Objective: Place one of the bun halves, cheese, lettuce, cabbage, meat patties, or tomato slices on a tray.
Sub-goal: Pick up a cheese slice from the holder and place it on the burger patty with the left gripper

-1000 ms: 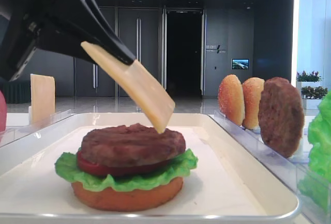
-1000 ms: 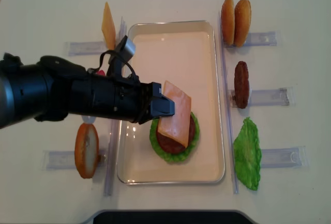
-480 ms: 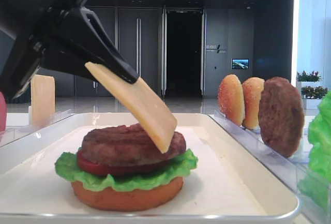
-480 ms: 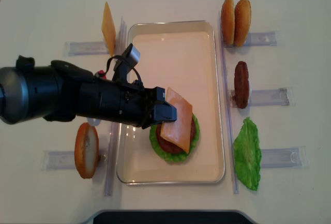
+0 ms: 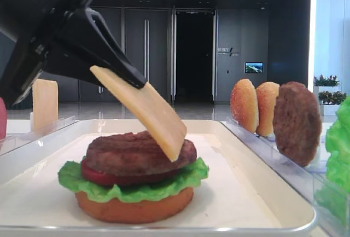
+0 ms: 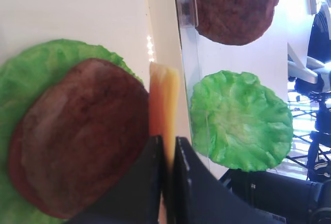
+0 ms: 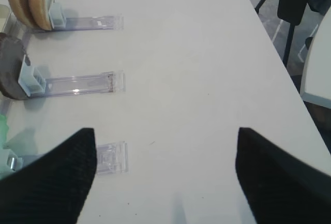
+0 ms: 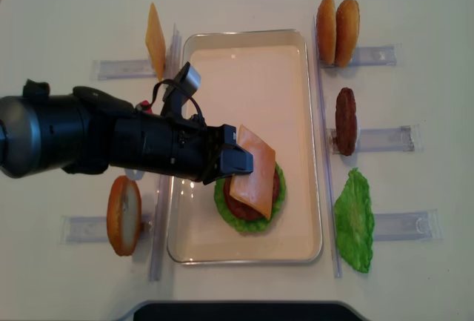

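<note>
My left gripper [image 8: 241, 159] is shut on one edge of a pale yellow cheese slice [image 8: 254, 171]. The cheese [image 5: 145, 108] slopes down to the right, its lower corner at the top of the brown meat patty [image 5: 131, 152]; contact cannot be told. That patty tops a stack of tomato slice [image 5: 104, 178], lettuce [image 5: 136, 190] and flat bun half [image 5: 131, 207] on the white tray [image 8: 244, 35]. In the left wrist view the cheese [image 6: 164, 105] shows edge-on between the black fingers, beside the patty [image 6: 77, 136]. My right gripper [image 7: 165, 172] is open over bare table, holding nothing.
Clear racks flank the tray. On the right stand two bun halves [image 8: 337, 21], a patty [image 8: 345, 121] and a lettuce leaf [image 8: 354, 219]. On the left stand another cheese slice [image 8: 155, 37] and a bun half [image 8: 124, 215]. My left arm reaches over the tray's left rim.
A second ago the cheese hung above the patty. My left gripper has come down with it, bringing its lower corner to the patty. No movement in the last half second.
</note>
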Tool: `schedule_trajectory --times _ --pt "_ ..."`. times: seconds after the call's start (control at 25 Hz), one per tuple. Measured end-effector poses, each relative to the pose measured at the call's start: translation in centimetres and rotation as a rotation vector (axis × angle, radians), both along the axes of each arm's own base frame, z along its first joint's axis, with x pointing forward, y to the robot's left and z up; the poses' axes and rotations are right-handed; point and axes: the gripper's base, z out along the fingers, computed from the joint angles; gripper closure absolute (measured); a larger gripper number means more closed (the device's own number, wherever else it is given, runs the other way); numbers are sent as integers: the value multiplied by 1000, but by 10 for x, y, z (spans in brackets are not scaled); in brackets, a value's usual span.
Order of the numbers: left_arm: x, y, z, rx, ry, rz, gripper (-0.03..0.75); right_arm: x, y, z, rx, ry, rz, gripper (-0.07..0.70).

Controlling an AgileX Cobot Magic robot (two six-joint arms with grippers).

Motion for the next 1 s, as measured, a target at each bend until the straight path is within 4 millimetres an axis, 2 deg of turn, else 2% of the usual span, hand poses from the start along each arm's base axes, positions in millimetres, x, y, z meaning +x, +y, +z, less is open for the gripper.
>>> schedule_trajectory --times 0.28,1.0 --pt "1 1 -1 10 3 21 661 0 0 0 0 0 0 76" --pt "2 1 -1 2 42 58 265 0 0 0 0 0 0 76"
